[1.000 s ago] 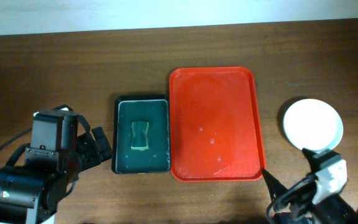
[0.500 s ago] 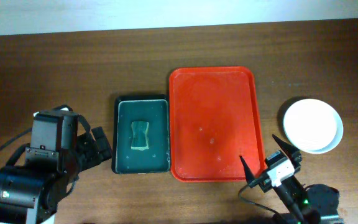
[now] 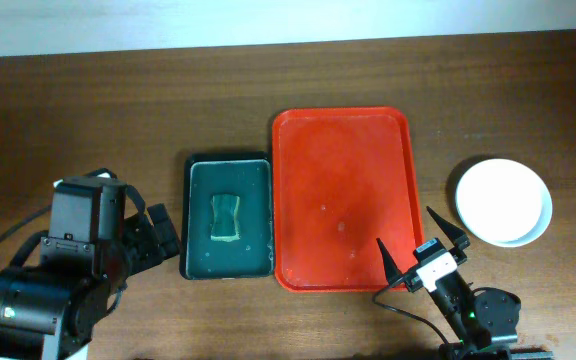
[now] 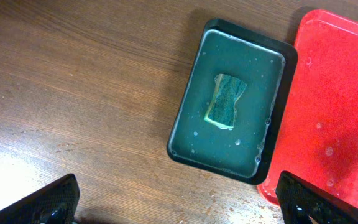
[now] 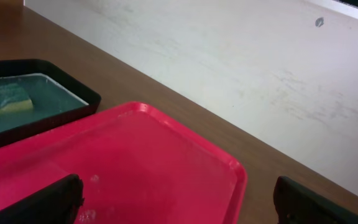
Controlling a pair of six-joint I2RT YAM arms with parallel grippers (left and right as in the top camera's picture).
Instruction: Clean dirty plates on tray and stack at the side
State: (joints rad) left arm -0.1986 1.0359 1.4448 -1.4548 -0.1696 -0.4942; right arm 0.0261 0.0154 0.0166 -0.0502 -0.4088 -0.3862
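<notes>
The left arm sat folded at the desk's (image 3: 88, 110) near left corner. Its claw (image 3: 168, 235) pointed toward the black tray (image 3: 196, 215), spread wide and holding nothing. The left wrist view looked down on that tray and its green sponge (image 4: 224, 101), lying in water.

The right arm crouched low at the near edge. Its claw (image 3: 408, 235) angled up over the red tray's (image 3: 343, 150) near right corner, fingers wide apart and holding nothing. The right wrist view looked almost level across the wet tray. The plates (image 3: 503, 200) lay stacked on the desk right of the tray, apart from it, with the white one on top and a pale rim beneath.
</notes>
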